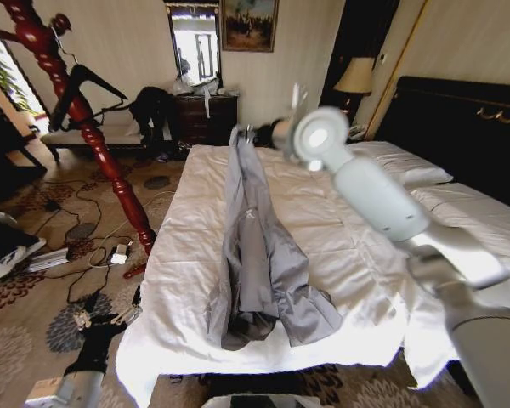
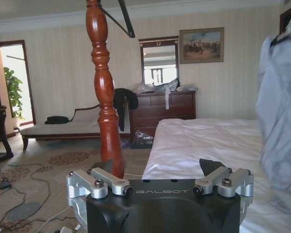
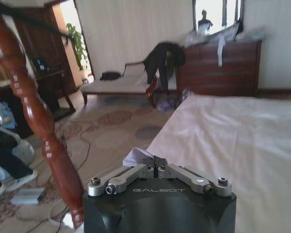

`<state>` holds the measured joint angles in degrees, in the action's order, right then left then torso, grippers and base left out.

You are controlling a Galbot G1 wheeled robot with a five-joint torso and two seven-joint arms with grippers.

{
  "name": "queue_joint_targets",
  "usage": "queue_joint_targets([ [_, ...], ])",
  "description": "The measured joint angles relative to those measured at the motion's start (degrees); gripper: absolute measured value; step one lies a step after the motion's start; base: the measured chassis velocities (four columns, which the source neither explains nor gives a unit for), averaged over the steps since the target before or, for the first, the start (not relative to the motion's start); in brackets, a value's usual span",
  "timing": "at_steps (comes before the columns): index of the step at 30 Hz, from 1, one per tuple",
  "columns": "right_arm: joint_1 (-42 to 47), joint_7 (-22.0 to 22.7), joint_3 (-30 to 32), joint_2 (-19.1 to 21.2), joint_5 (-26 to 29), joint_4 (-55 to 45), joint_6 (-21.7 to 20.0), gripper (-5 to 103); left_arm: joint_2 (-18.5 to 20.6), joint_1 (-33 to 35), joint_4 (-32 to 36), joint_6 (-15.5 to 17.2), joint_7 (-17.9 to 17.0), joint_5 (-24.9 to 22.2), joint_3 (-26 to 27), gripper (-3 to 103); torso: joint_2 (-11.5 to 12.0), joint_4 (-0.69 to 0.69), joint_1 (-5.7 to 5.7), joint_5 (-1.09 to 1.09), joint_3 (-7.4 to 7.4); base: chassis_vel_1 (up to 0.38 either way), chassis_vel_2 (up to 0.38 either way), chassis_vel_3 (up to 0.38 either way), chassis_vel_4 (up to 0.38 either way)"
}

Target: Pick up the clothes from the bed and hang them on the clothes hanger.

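The clothes, a pale grey-blue shirt, are lifted by their top end above the bed; the lower part still lies bunched on the white duvet near the foot. My right gripper is shut on the top of the shirt, and a fold of pale fabric shows pinched at its closed fingers. The black clothes hanger hangs on the wooden pole, left of the bed. My left gripper is low beside the bed's left corner, open and empty, with the raised shirt to one side.
The red-brown turned pole stands tilted between the bed and the floor space on the left. Cables and a power strip litter the patterned carpet. A dresser with a black garment and a bench line the far wall.
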<state>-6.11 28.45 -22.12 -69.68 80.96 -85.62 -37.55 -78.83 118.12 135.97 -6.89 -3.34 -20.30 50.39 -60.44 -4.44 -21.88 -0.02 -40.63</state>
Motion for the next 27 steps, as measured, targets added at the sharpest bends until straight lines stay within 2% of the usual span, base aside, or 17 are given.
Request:
queue_joint_targets([
  [3,2.75,-3.34,-1.17,-4.66,-6.03,6.90,1.56,0,-0.10,-0.41,-0.41,0.33,-0.15,0.06,-0.07,100,0.00,0.06,0.00,-0.04,0.01,0.000,0.000,0.000,0.000],
  [4,3.96,-5.46,-2.08,-6.54,-9.54,11.30,2.77,0,-0.15,-0.56,-0.66,0.55,-0.21,0.12,-0.22,100,0.00,-0.02,0.00,-0.01,0.01,0.000,0.000,0.000,0.000],
  [7,4.91,-7.35,-2.78,-7.59,-12.86,14.66,3.90,-3,-0.17,-0.63,-0.85,0.63,-0.23,0.18,-0.36,100,-0.01,-0.05,0.00,0.01,0.01,0.000,0.000,0.000,0.000],
  [9,6.30,-9.81,-3.63,-8.02,-16.49,16.85,5.02,7,-0.07,-0.73,-1.12,0.69,-0.25,0.22,-0.46,100,0.00,-0.04,-0.01,0.00,0.00,0.000,0.000,0.000,0.000],
  [10,6.30,-9.81,-3.63,-8.02,-16.49,16.85,5.02,7,-0.07,-0.73,-1.12,0.69,-0.25,0.22,-0.46,100,0.00,-0.04,-0.01,0.00,0.00,0.000,0.000,0.000,0.000],
  [11,6.72,-10.73,-4.00,-7.86,-17.19,16.73,5.23,13,0.01,-0.76,-1.19,0.71,-0.25,0.22,-0.48,100,0.00,-0.03,-0.01,0.01,0.01,0.000,0.000,0.000,0.000],
  [12,7.03,-11.38,-4.44,-7.59,-17.49,16.21,5.28,13,0.10,-0.78,-1.25,0.73,-0.27,0.22,-0.49,100,0.00,-0.03,-0.01,0.00,0.01,0.000,0.000,0.000,0.000],
  [14,7.83,-14.18,-7.03,-5.74,-17.23,12.42,4.29,24,0.37,-0.90,-1.31,0.77,-0.29,0.23,-0.72,100,-0.01,-0.02,0.01,0.01,0.02,0.000,0.000,0.000,0.000],
  [15,7.83,-14.18,-7.03,-5.74,-17.23,12.42,4.29,24,0.37,-0.90,-1.31,0.77,-0.29,0.23,-0.72,100,-0.01,-0.02,0.01,0.01,0.02,0.000,0.000,0.000,0.000],
  [17,8.39,-15.82,-7.86,-4.21,-14.50,10.00,1.58,35,0.40,-0.92,-1.23,0.81,-0.32,0.53,-0.98,100,-0.01,-0.03,0.01,0.01,0.02,0.000,0.000,0.000,0.000],
  [19,9.32,-13.91,-6.38,-4.14,-12.47,9.99,0.90,45,0.20,-0.69,-0.79,0.80,-0.32,0.66,-1.01,100,-0.02,-0.03,0.01,0.02,0.02,0.000,0.000,0.000,0.000],
  [21,9.64,-13.16,-5.55,-4.11,-12.33,10.20,1.00,45,0.12,-0.48,-0.69,0.76,-0.32,0.66,-0.95,100,-0.01,-0.02,0.01,0.03,0.02,0.000,0.000,0.000,0.000],
  [22,9.94,-12.70,-4.73,-3.80,-12.69,10.25,1.21,50,0.07,-0.24,-0.66,0.66,-0.32,0.65,-0.83,100,-0.01,0.00,0.01,0.02,0.02,0.000,0.000,0.000,0.000],
  [24,11.41,-12.09,-3.31,-0.79,-14.39,8.27,1.46,61,-0.09,0.56,-0.75,-0.02,-0.27,0.59,-0.50,100,-0.01,0.01,0.01,0.02,0.02,0.000,0.000,0.000,0.000],
  [25,11.41,-12.09,-3.31,-0.79,-14.39,8.27,1.46,61,-0.09,0.56,-0.75,-0.02,-0.27,0.59,-0.50,100,-0.01,0.01,0.01,0.02,0.02,0.000,0.000,0.000,0.000],
  [27,14.10,-11.44,-2.54,4.00,-16.02,5.36,1.51,72,-0.37,0.98,-1.03,-0.49,-0.17,0.64,-0.48,100,-0.02,-0.02,0.02,0.03,0.02,0.000,0.000,0.000,0.000],
])
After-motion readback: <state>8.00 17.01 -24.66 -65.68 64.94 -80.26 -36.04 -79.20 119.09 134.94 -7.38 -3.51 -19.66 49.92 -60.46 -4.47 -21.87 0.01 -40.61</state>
